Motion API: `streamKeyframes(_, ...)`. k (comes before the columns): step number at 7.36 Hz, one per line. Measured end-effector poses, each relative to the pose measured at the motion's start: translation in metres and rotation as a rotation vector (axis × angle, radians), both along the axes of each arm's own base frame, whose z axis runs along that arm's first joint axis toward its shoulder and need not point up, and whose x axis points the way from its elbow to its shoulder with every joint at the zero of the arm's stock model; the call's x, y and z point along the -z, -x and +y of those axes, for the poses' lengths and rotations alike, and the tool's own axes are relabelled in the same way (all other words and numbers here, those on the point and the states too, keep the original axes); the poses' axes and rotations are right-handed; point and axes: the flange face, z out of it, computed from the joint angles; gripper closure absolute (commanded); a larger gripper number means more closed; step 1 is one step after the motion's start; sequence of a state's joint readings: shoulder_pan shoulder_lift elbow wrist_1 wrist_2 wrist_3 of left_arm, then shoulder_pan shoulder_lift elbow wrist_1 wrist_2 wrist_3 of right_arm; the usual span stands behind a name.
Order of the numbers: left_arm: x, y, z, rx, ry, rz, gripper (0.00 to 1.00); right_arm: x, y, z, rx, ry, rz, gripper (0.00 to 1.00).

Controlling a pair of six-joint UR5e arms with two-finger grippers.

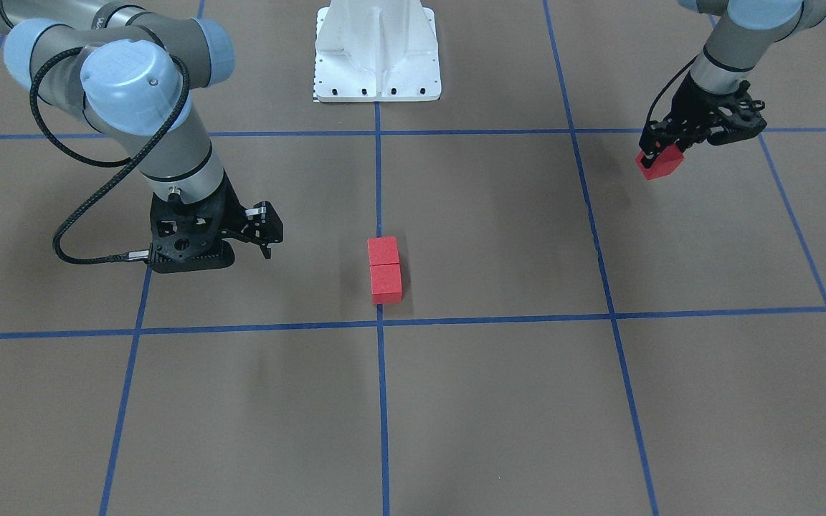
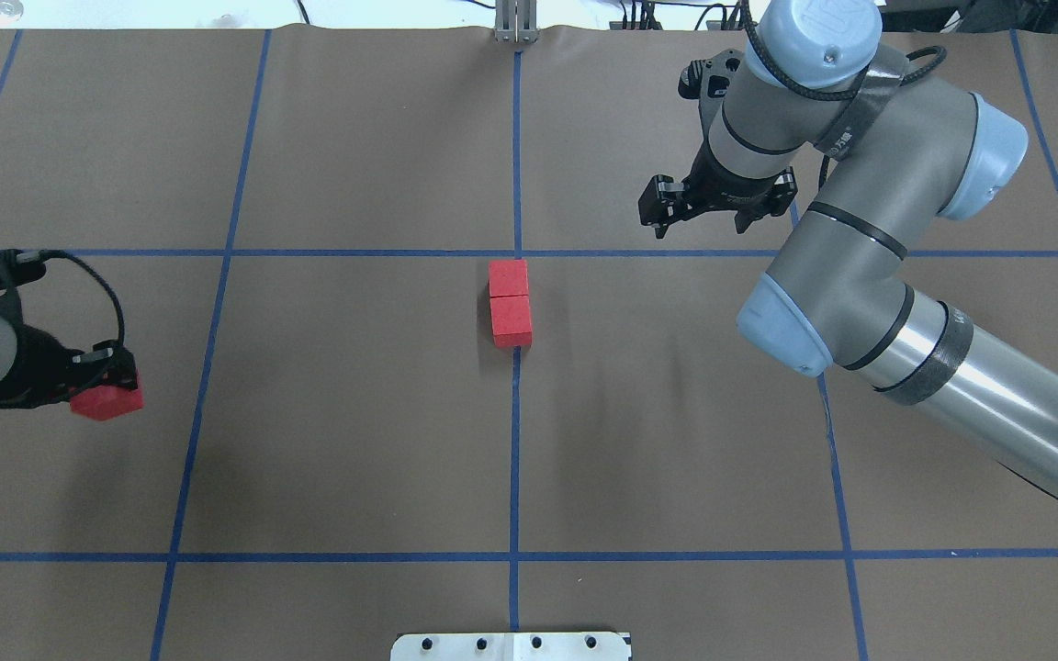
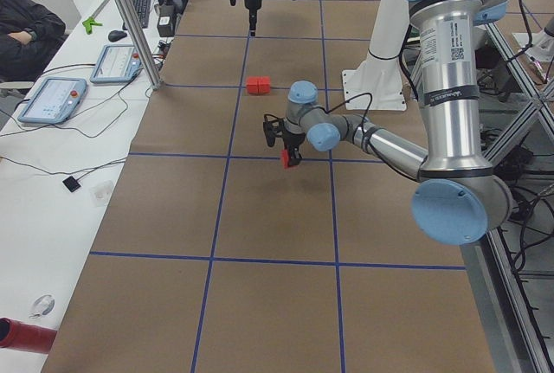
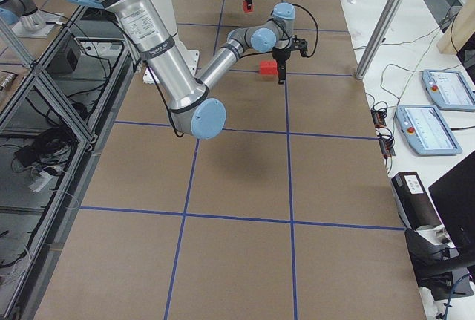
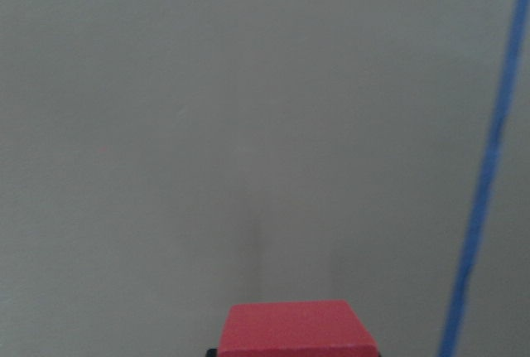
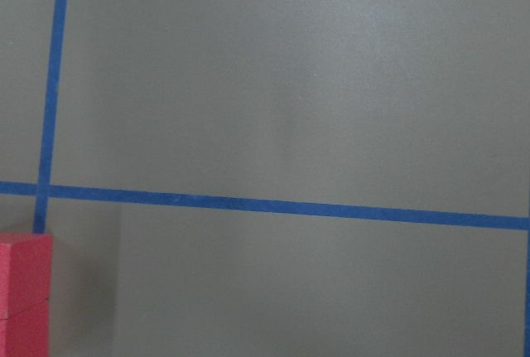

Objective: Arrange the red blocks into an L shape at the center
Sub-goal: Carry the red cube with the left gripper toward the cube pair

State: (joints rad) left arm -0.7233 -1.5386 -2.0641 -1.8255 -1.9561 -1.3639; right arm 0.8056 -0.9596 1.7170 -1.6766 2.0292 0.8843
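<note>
Two red blocks (image 2: 508, 277) (image 2: 511, 321) lie touching in a straight row on the blue line, just on the robot's side of the center crossing (image 2: 515, 252). They also show in the front view (image 1: 384, 269) and at the lower left edge of the right wrist view (image 6: 21, 291). My left gripper (image 2: 111, 390) is shut on the third red block (image 2: 106, 402), far to the left and held a little above the floor; the block also shows in the front view (image 1: 660, 163) and the left wrist view (image 5: 298, 330). My right gripper (image 1: 267, 247) hangs empty beside the row, its fingers wide open.
The brown floor carries a blue tape grid (image 2: 217, 252). The white robot base plate (image 1: 377, 50) stands on the robot's side of the blocks. My right arm's elbow and forearm (image 2: 860, 275) reach over the right half of the floor.
</note>
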Motion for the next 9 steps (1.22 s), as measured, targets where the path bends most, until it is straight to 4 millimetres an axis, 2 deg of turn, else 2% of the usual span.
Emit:
streamKeyframes(2, 0.083, -0.036, -0.042, 0.106, 0.119, 0.008, 1.0, -0.02, -0.025, -0.004, 0.022, -0.037, 0.021, 0.01)
streamKeyframes(3, 0.107, -0.054, -0.059, 0.181, 0.19, 0.026, 1.0, -0.033, -0.04, -0.007, 0.04, -0.061, 0.037, 0.01)
streamKeyframes(5, 0.133, -0.102, -0.101, 0.338, 0.355, 0.037, 1.0, -0.058, -0.075, -0.014, 0.094, -0.122, 0.069, 0.01)
streamKeyframes(6, 0.141, -0.128, -0.122, 0.414, 0.436, 0.031, 1.0, -0.067, -0.084, -0.016, 0.109, -0.132, 0.078, 0.01)
streamKeyframes(9, 0.173, -0.204, -0.179, 0.63, 0.663, -0.001, 1.0, -0.078, -0.092, -0.014, 0.116, -0.127, 0.087, 0.01)
